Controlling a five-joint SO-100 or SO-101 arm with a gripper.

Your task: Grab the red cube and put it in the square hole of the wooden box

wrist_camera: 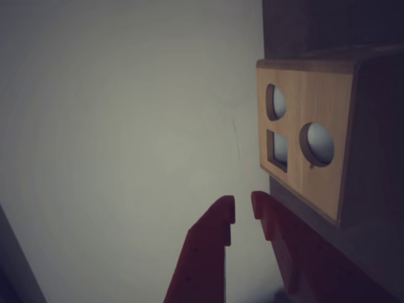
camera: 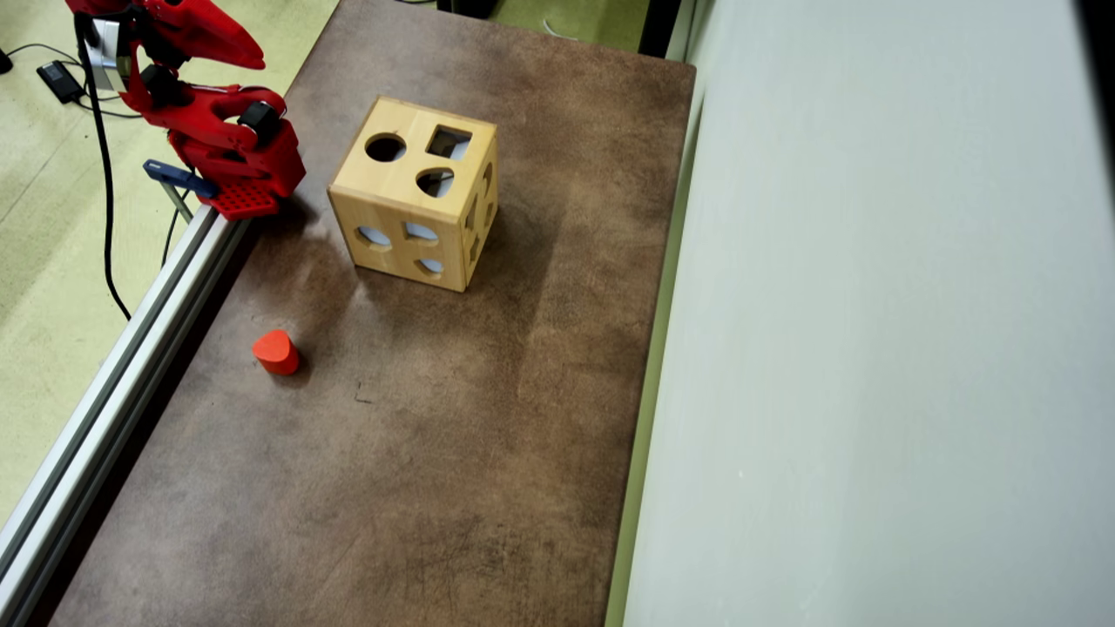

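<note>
The red block lies on the brown table near its left edge in the overhead view; its top looks rounded, and it is out of the wrist view. The wooden box stands at the table's back, with a square hole in its top face. My red gripper is held high at the top left, folded back over the arm's base and far from the block. In the wrist view the gripper is almost shut with a narrow gap and holds nothing. The box is to its right.
An aluminium rail runs along the table's left edge, and the arm's base is clamped there. A pale wall bounds the table on the right. Cables lie on the floor at the left.
</note>
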